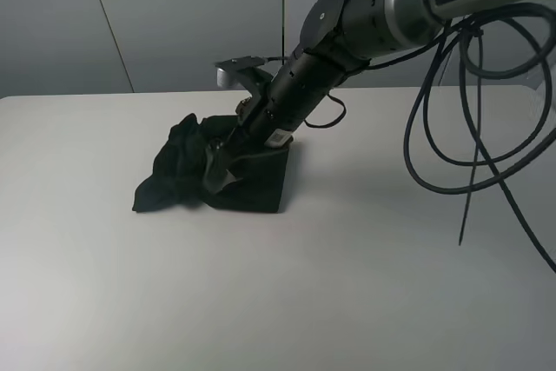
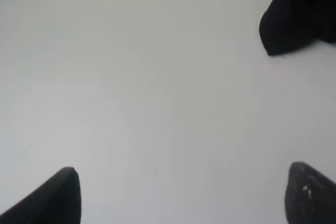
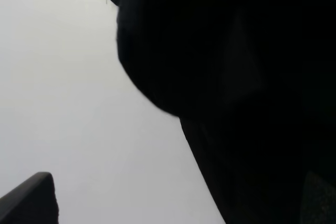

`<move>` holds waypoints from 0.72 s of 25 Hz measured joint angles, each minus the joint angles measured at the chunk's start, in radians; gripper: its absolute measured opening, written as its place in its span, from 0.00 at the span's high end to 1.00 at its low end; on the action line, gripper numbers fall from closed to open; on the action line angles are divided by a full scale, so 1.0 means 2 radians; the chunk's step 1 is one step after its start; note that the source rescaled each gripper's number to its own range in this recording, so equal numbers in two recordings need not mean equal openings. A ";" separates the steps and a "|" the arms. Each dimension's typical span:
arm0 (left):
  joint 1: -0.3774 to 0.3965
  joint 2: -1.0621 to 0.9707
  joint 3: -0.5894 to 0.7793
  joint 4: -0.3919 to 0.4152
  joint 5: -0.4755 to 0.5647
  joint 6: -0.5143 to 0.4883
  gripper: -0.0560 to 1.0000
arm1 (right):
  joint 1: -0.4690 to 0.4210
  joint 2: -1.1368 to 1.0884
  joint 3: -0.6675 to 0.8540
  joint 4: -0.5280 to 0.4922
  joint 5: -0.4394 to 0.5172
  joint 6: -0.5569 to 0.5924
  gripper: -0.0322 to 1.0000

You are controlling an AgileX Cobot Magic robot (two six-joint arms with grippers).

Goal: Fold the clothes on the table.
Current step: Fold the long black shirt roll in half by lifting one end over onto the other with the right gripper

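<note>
**The clothes lying bunched under the right claw**

The clothes are sitting as one black, soft heap on the table, crumpled into lumps on the side away from the arm and lying flatter, with a straighter folded edge, on the side nearer it. No print is showing; the fabric is looking matte and shapeless, with a pointed corner sticking out at the far end. The table is showing as a plain white, smooth, matte surface with nothing else lying on it near the heap.

The right gripper is reaching down from a black and grey arm with looping black cables, and its tips are pressing into the top of the heap. Its fingers are standing wide apart; in the right wrist view one dark fingertip is showing over bare table while the cloth is filling the space beside it. Whether any fabric is lying between the fingers cannot be told.

The left gripper is hanging over bare table with its two dark fingertips spread wide, holding nothing. A black corner of the shirt is lying well ahead of it.
</note>
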 joint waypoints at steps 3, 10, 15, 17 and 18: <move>0.000 0.000 0.025 -0.004 0.006 -0.002 0.00 | 0.001 0.017 -0.018 -0.005 0.007 0.021 0.00; 0.000 -0.033 0.033 -0.009 0.010 -0.005 0.00 | 0.012 0.048 -0.075 0.003 0.011 0.026 0.00; 0.000 -0.102 0.033 -0.007 0.010 -0.005 0.00 | 0.013 0.073 -0.122 0.007 0.015 0.028 0.00; 0.000 -0.131 0.033 -0.013 0.011 -0.005 0.00 | 0.014 0.086 -0.138 0.019 0.019 0.028 0.00; 0.000 -0.146 0.033 -0.016 0.011 -0.005 0.00 | 0.015 0.091 -0.148 0.026 0.019 0.027 0.00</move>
